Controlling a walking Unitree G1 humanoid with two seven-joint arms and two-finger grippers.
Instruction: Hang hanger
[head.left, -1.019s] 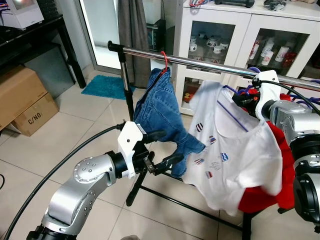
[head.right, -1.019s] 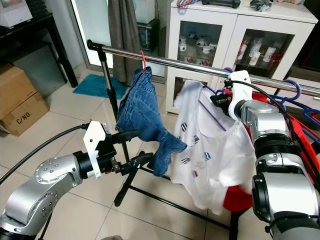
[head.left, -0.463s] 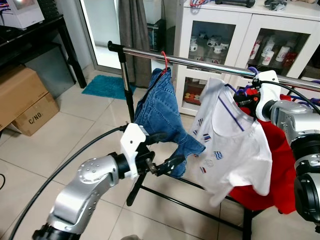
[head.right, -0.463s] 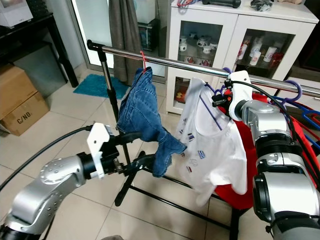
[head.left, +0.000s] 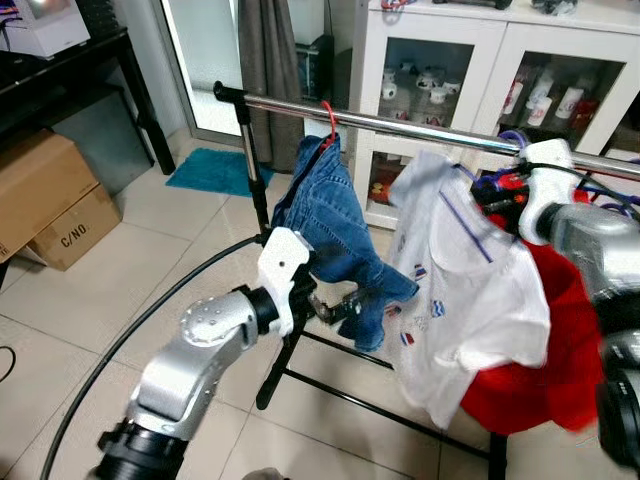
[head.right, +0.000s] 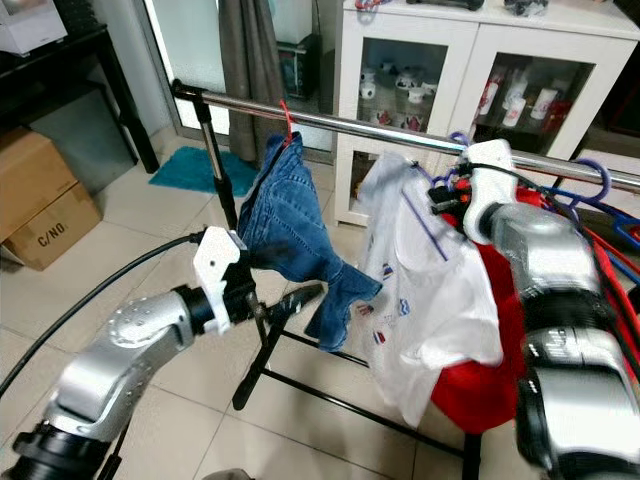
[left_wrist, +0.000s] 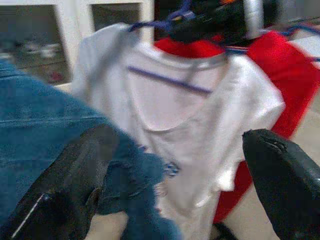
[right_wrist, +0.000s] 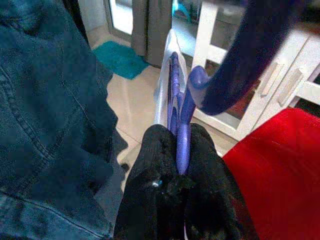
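Note:
A purple hanger (right_wrist: 182, 125) carries a white T-shirt (head.left: 465, 280). My right gripper (head.left: 497, 190) is shut on the hanger's neck, just below the chrome rail (head.left: 420, 128); its hook (right_wrist: 240, 65) curves up by the rail. In the right wrist view the black fingers (right_wrist: 150, 170) pinch the purple neck. Left of the shirt, blue jeans (head.left: 330, 215) hang from a red hanger (head.left: 327, 112) on the rail. My left gripper (head.left: 340, 298) is open under the jeans' hem, its fingers (left_wrist: 80, 175) wide apart and holding nothing.
A red garment (head.left: 560, 345) hangs behind the T-shirt on the right. The rack's black post (head.left: 252, 170) and base bar (head.left: 390, 385) stand on tiled floor. A white glass-door cabinet (head.left: 470, 70) is behind; cardboard boxes (head.left: 45, 195) and a teal mat (head.left: 215, 170) lie at the left.
My left arm has reached slightly forward, bringing its open gripper in under the jeans. The T-shirt has swung on its hanger. The right gripper stays shut at the rail.

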